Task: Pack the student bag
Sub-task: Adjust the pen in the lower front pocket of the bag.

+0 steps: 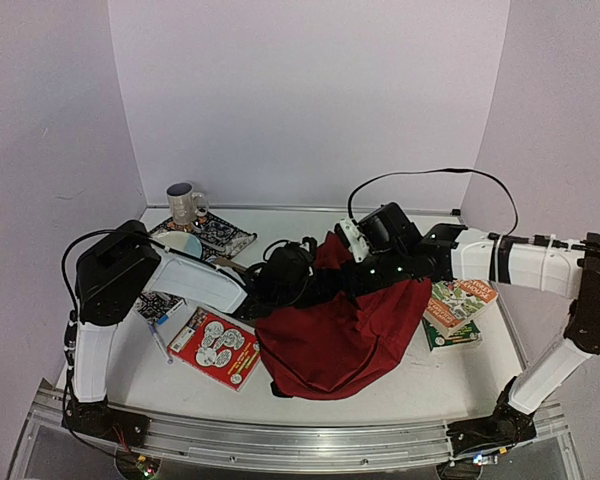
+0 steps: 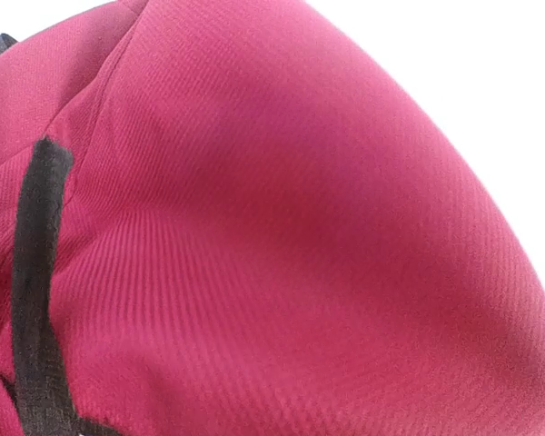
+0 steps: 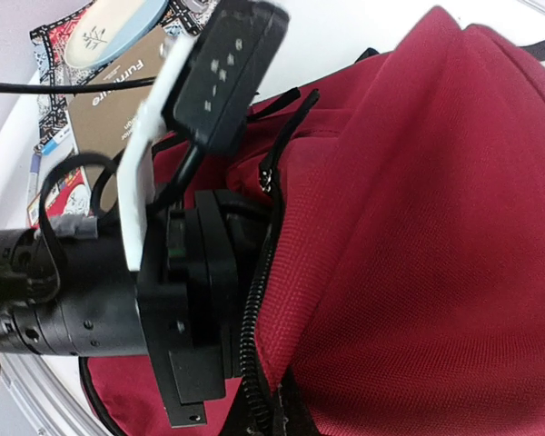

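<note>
The student bag, a slumped dark red backpack, lies at the middle of the white counter, its top end raised toward the far wall and its bulk spilling toward the near edge. A black zip runs along an open edge of the fabric, seen close in the right wrist view, and a black strap crosses the red cloth that fills the left wrist view. The left gripper is pressed against the bag's upper left side at that zipped edge; its fingers are hidden by the fabric, so it cannot be told whether they are apart or closed. The right gripper reaches in from the right onto the raised top of the bag with its jaws fully closed; whether fabric is pinched between them cannot be made out. Just left of the bag a red booklet printed with round white pictures lies flat, with a blue pen beside it. Farther back on the left a patterned mat carries a pale blue disc, and a mug stands upright behind them near the wall. To the right of the bag, a colourful book rests on a green book.
</note>
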You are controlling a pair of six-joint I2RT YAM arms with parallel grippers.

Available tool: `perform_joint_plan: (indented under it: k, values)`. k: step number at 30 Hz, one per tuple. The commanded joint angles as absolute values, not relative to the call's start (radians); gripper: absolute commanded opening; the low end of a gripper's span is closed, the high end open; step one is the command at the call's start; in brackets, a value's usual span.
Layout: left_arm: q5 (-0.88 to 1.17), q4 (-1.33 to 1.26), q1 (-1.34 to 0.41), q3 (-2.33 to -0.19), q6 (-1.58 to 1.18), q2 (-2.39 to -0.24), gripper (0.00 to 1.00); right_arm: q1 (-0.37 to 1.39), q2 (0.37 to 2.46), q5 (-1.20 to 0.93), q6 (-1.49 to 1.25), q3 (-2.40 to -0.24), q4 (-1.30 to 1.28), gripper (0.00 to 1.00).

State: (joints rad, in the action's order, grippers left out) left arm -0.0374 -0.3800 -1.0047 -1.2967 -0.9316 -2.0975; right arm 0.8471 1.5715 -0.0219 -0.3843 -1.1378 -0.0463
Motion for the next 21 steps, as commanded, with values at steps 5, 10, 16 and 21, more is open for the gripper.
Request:
perform_joint_plan:
  k: [5,10,16,21]
  values:
    - [0.055,-0.508,-0.986,-1.409,-1.034,-2.129,0.19,0.863,1.535,-0.064,-0.412,-1.127,0.024,0.00]
    - [0.054,-0.509,-0.990,-1.374,-0.994,-2.100,0.34,0.863,1.531,-0.019,-0.407,-1.124,0.023,0.00]
    - [0.036,-0.508,-0.997,-1.291,-0.951,-2.021,0.38,0.862,1.530,0.040,-0.401,-1.118,0.021,0.00]
    - [0.014,-0.508,-1.011,-1.191,-0.903,-1.924,0.44,0.859,1.527,0.107,-0.400,-1.105,0.012,0.00]
